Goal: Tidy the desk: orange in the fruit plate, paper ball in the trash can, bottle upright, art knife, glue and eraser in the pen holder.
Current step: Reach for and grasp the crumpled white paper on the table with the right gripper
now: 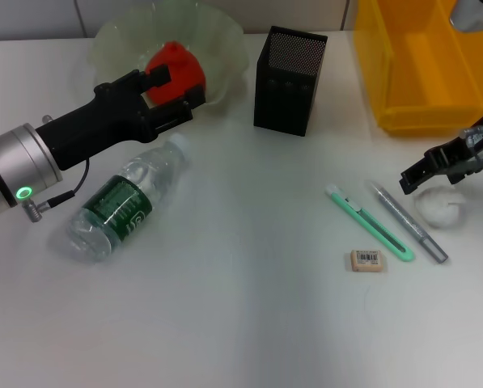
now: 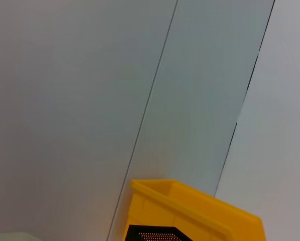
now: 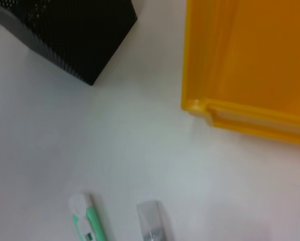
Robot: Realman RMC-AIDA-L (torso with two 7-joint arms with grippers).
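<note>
My left gripper [image 1: 170,87] is shut on the orange [image 1: 179,66] and holds it over the pale green fruit plate [image 1: 222,39]. The bottle [image 1: 124,202] lies on its side just in front of that arm. On the right, my right gripper [image 1: 432,168] hangs open just above and left of the white paper ball [image 1: 441,209]. The green art knife [image 1: 370,223], the grey glue stick [image 1: 408,222] and the eraser [image 1: 366,259] lie on the desk close together. The black mesh pen holder [image 1: 288,81] stands at the back centre, beside the yellow trash can [image 1: 419,77].
The right wrist view shows the pen holder [image 3: 64,35], the yellow trash can's rim [image 3: 240,113] and the ends of the art knife [image 3: 85,221] and the glue [image 3: 151,225]. In the left wrist view the trash can [image 2: 190,211] stands before a wall.
</note>
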